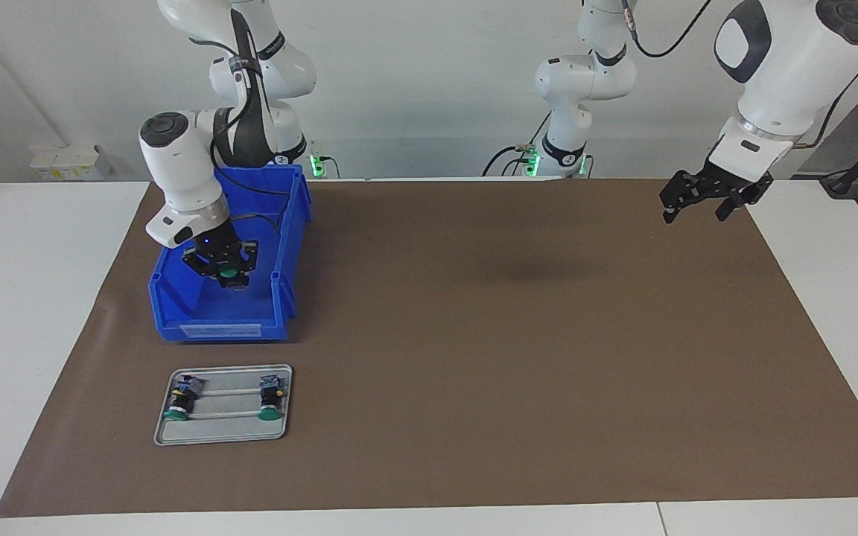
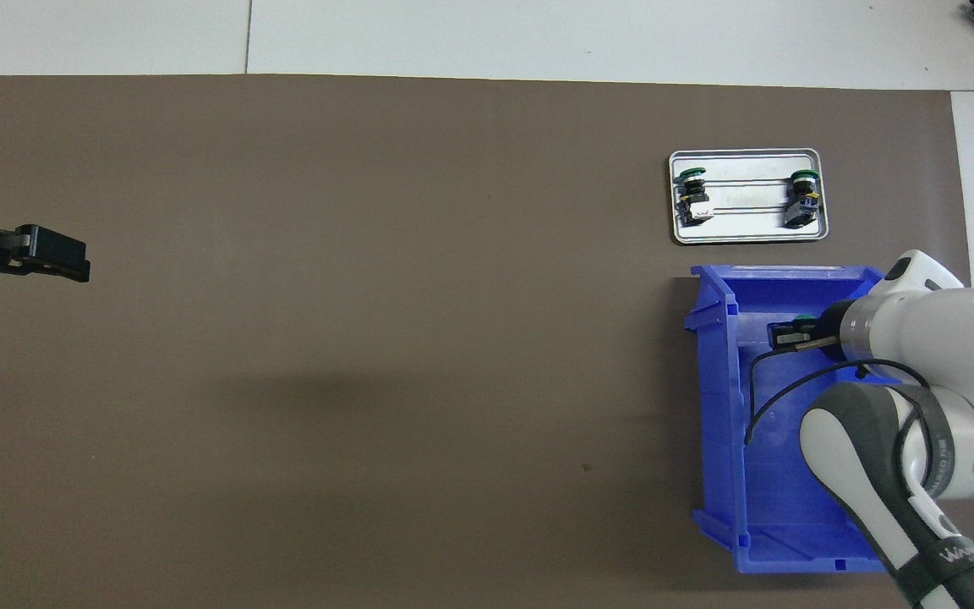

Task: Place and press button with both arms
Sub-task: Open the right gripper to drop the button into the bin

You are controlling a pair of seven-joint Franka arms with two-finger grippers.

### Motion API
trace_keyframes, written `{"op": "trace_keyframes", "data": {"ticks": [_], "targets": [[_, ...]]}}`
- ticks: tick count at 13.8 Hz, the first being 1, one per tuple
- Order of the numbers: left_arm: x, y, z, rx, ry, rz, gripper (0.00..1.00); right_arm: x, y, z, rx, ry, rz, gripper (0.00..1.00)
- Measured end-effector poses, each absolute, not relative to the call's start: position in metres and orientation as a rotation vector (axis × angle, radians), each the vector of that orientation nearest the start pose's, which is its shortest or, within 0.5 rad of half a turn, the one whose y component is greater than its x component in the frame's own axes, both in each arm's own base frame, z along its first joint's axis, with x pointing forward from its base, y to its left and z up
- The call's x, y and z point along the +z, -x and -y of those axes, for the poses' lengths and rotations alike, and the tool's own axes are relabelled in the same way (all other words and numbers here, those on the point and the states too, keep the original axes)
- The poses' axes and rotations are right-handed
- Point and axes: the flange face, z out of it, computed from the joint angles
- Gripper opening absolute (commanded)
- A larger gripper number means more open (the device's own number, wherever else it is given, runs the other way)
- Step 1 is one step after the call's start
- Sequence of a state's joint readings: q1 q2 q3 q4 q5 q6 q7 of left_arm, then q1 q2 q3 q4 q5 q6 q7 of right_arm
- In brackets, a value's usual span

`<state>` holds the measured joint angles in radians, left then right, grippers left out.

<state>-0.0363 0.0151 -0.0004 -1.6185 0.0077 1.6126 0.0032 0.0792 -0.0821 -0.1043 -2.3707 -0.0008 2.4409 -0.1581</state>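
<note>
My right gripper [image 1: 229, 277] reaches down into the blue bin [image 1: 265, 223] and is shut on a green-capped button [image 1: 229, 273], whose cap [image 2: 804, 320] just peeks past the gripper [image 2: 791, 336] in the overhead view. Two more buttons lie on their sides on the metal tray [image 1: 224, 428], one [image 1: 179, 400] at each end, the other [image 1: 271, 398] toward the table's middle. My left gripper [image 1: 697, 205] hangs open in the air over the mat's edge at the left arm's end, where that arm waits; it also shows at the overhead view's edge [image 2: 56, 254].
The bin [image 2: 724, 474] stands at the right arm's end of the brown mat [image 1: 511, 335], with the tray [image 2: 749, 233] just farther from the robots. The right arm's own black cable loops above the bin.
</note>
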Motion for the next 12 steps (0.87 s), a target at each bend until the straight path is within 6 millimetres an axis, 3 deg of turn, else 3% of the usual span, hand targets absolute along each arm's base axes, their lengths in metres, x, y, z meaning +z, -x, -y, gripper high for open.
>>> {"op": "trace_keyframes", "data": {"ticks": [5, 6, 7, 10, 12], "targets": [[0.597, -0.561, 0.020, 0.033, 3.133, -0.063, 1.00, 0.346, -0.487, 0.022, -0.246, 3.134, 0.200, 0.00], [0.597, -0.561, 0.020, 0.033, 3.133, -0.063, 1.00, 0.344, -0.486, 0.022, -0.248, 3.134, 0.201, 0.10], [0.597, -0.561, 0.020, 0.033, 3.133, -0.063, 1.00, 0.341, -0.485, 0.022, -0.246, 3.131, 0.194, 0.34], [0.597, -0.561, 0.020, 0.033, 3.133, -0.063, 1.00, 0.331, -0.485, 0.020, -0.236, 3.112, 0.155, 0.80], [0.597, -0.561, 0.020, 0.033, 3.133, -0.063, 1.00, 0.330, -0.486, 0.020, -0.239, 3.110, 0.148, 1.00]]}}
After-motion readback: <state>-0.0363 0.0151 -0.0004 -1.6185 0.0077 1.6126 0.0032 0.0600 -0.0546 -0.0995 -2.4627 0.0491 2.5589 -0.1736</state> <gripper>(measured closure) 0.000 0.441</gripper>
